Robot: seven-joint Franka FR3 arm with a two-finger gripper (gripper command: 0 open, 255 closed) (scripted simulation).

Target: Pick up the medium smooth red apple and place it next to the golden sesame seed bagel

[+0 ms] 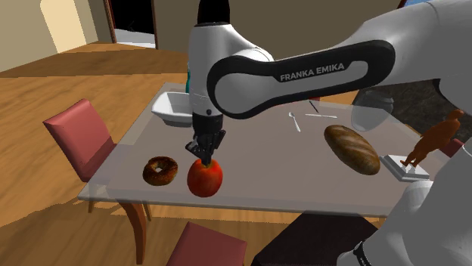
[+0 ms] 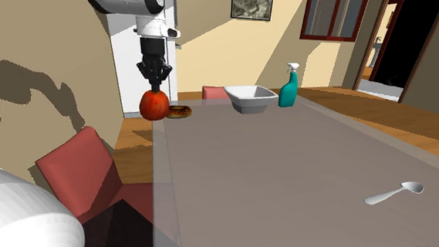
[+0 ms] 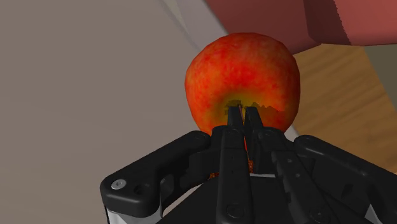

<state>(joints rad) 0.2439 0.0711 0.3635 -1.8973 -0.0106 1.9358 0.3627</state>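
Note:
A red apple (image 1: 204,180) (image 2: 155,105) (image 3: 254,70) with a yellowish top is at the near edge of the grey table (image 1: 265,170) (image 2: 285,169). My black gripper (image 1: 204,157) (image 2: 156,85) (image 3: 243,114) comes straight down on it, shut on the apple, its fingers nearly meeting at the stem hollow. A brown seeded bagel (image 1: 160,169) (image 2: 180,113) lies flat close beside the apple, on the shoulder view's left. Whether the apple rests on the table or hangs just above it I cannot tell.
A white bowl (image 1: 175,109) (image 2: 250,97) and a teal spray bottle (image 2: 289,85) stand at the table's far end. A spoon (image 1: 295,121) (image 2: 396,193), a bread loaf (image 1: 352,148) and a brown figurine (image 1: 431,143) lie toward the stand. Red chairs (image 1: 76,136) (image 2: 84,170) flank the table.

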